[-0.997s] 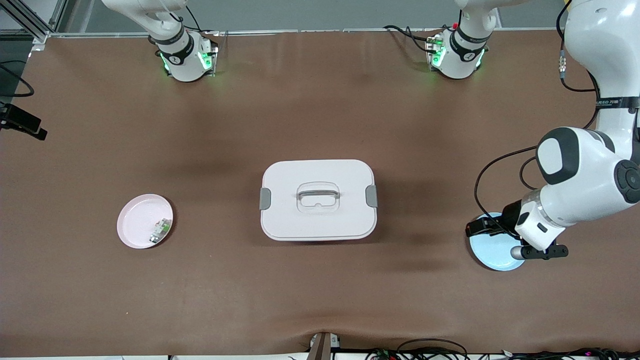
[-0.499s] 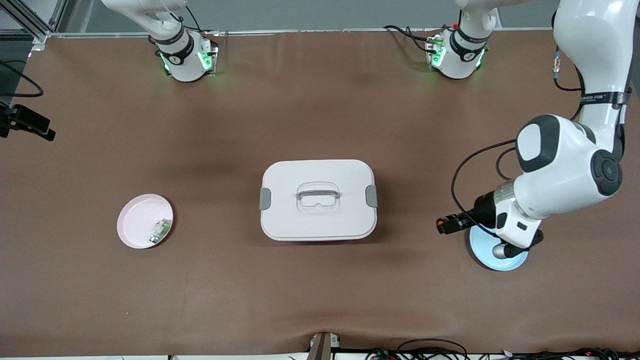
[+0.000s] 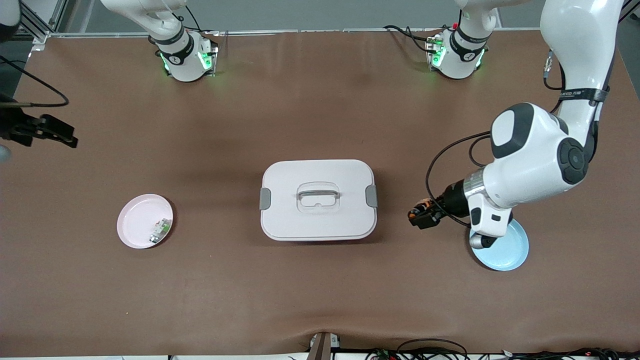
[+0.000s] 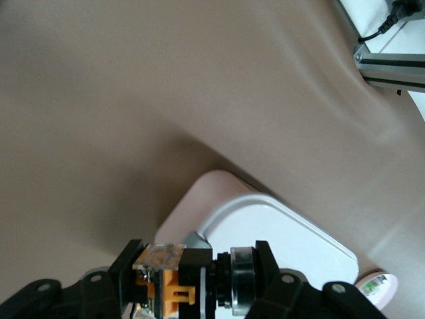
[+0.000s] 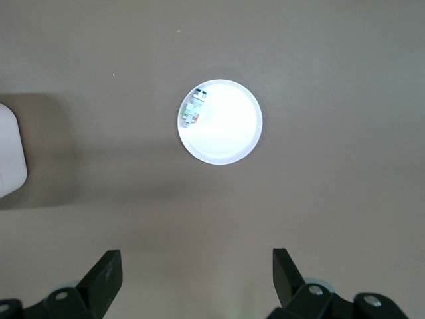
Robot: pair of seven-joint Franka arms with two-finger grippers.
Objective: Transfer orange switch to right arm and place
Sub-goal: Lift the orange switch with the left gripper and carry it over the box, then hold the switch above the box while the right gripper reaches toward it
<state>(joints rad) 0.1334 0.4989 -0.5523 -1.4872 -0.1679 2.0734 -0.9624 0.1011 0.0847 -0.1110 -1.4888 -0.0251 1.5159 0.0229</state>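
The orange switch [image 3: 419, 211], a small black part with orange pieces, is held sideways between the fingers of my left gripper [image 3: 421, 216]. That gripper hangs over the bare table between the blue plate [image 3: 507, 251] and the white box [image 3: 318, 200]. In the left wrist view the switch [image 4: 174, 287] fills the gap of the left gripper [image 4: 196, 284], clamped at both ends. My right gripper [image 3: 56, 134] hovers at the right arm's end of the table. In its wrist view the right gripper [image 5: 197, 274] is open and empty, high above the pink plate [image 5: 229, 133].
The pink plate [image 3: 134, 220] holds a small white-and-green part [image 3: 160, 230]. The lidded white box has grey latches and a handle and stands mid-table. The blue plate lies partly under the left arm's wrist. Cables run along the table edge nearest the front camera.
My left gripper has moved off the blue plate toward the white box, carrying the switch. My right gripper has come farther into view over the table's end.
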